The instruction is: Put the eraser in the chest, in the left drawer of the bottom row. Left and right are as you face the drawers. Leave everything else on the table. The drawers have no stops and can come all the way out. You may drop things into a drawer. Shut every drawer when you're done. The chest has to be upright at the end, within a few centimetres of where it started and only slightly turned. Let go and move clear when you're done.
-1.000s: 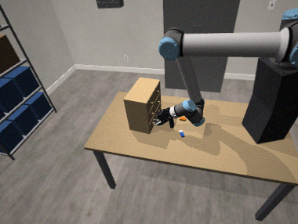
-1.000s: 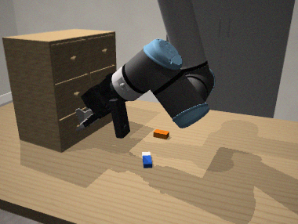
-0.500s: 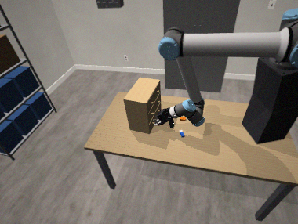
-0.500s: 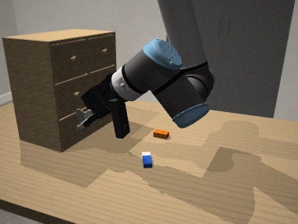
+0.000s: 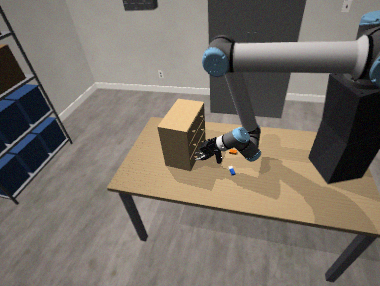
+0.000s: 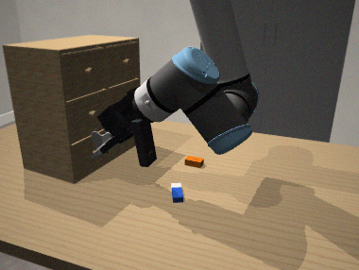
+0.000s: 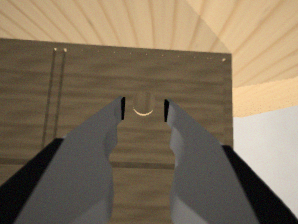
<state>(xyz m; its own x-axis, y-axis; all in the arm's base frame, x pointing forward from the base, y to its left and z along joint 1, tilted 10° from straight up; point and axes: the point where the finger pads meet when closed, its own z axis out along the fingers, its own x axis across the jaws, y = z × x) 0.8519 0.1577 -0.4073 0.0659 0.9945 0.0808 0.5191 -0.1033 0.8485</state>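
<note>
Wrist view: our hand (image 7: 143,111) sits partly closed around the chest's (image 7: 100,75) drawer knob (image 7: 143,106), gripping nothing.

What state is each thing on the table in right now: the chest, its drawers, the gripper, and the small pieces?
Chest: upright on the table.
Drawers: all shut, as far as the views show.
Bottom-left drawer knob: between the fingertips, not gripped.
Gripper: narrowly open, holding nothing.
Eraser: lying loose on the table, untouched.
Orange block: lying loose on the table, apart from the eraser.
</note>
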